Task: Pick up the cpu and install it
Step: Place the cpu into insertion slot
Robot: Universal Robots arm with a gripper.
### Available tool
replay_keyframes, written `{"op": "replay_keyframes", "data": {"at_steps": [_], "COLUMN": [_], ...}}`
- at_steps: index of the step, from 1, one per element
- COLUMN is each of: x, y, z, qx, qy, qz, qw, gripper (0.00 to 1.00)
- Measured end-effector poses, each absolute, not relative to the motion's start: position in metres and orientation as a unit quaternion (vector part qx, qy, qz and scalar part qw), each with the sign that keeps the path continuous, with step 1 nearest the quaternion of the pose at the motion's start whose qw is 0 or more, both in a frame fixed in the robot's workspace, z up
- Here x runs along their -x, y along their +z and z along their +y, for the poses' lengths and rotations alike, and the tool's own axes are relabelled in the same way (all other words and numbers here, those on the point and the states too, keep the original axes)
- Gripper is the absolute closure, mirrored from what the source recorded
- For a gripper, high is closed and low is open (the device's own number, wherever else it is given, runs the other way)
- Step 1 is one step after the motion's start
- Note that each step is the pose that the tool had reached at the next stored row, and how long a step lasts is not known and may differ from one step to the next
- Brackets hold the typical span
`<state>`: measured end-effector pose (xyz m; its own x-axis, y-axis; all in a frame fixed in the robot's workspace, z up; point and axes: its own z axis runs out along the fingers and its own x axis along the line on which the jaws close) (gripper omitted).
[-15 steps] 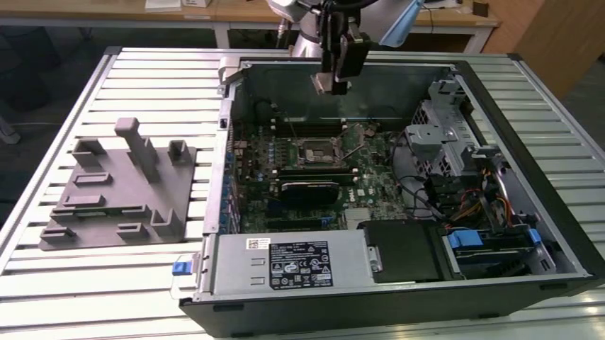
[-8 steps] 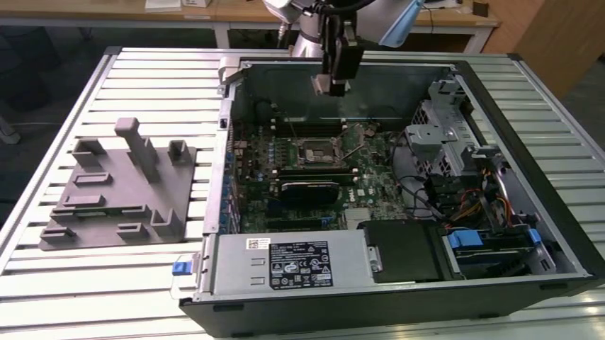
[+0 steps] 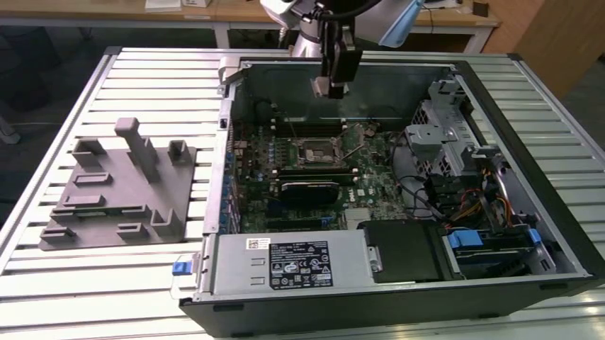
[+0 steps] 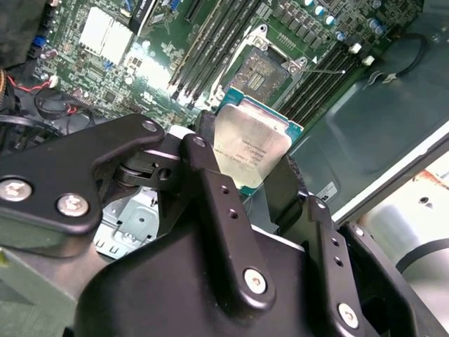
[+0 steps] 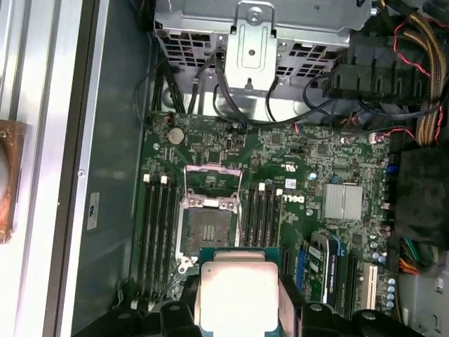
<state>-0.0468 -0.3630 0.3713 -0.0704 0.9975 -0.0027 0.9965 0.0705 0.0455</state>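
Cpu [image 4: 249, 151] pinched by its edges between the jaws of the gripper [image 3: 330, 85], silver top plain in the second wrist view, hanging in the air above the board [image 3: 367, 170] near the socket [image 3: 313, 150], touching nothing there. Off to the exterior view's left of the socket, well apart and outside the computer case [image 3: 229, 99]: grey tray [image 3: 118, 191] on the slatted tabletop [image 3: 142, 85], no chip visible on it. Reads as the carry step: pickup done, seating not yet done. At the socket itself, in the first wrist view, a lifted metal frame [image 5: 212, 184] and bare contact field, so apparently open. To the exterior view's right of the socket, a drive cage [image 3: 444, 124] and bundled cables [image 3: 463, 205], near but apart. Calls next, by judgement, for squaring the chip to the socket, matching its keyed corner, and a level, gentle descent. Hidden: the chip's underside, and the jaws' exact contact behind the black gripper body. Corner mark too small to make out; chip's near edge cut off in the first wrist view.
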Motion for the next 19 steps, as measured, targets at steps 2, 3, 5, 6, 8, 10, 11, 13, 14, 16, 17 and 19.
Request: {"op": "replay_keyframes", "data": {"at_steps": [2,3,5,6,8,10,11,13,14,16,17,19], "x": [0.047,0.047,0.047,0.047,0.047,0.047,0.047,0.047,0.047,0.047,0.047,0.047], "y": [0.37,0.37,0.37,0.369,0.369,0.368,0.367,0.367,0.366,0.364,0.363,0.36], "z": [-0.363,-0.363,-0.363,-0.363,-0.363,-0.363,-0.363,-0.363,-0.363,-0.363,-0.362,-0.362], "qx": [-0.682,-0.682,-0.682,-0.682,-0.682,-0.682,-0.682,-0.682,-0.682,-0.682,-0.682,-0.682], "qy": [0.016,0.016,0.017,0.017,0.017,0.017,0.017,0.017,0.017,0.017,0.017,0.017], "qz": [0.731,0.731,0.731,0.731,0.731,0.731,0.731,0.731,0.731,0.731,0.731,0.731], "qw": [0.016,0.016,0.016,0.016,0.016,0.016,0.016,0.016,0.016,0.016,0.016,0.016], "gripper": [0.47,0.47,0.47,0.47,0.47,0.47,0.47,0.47,0.47,0.47,0.47,0.47]}}
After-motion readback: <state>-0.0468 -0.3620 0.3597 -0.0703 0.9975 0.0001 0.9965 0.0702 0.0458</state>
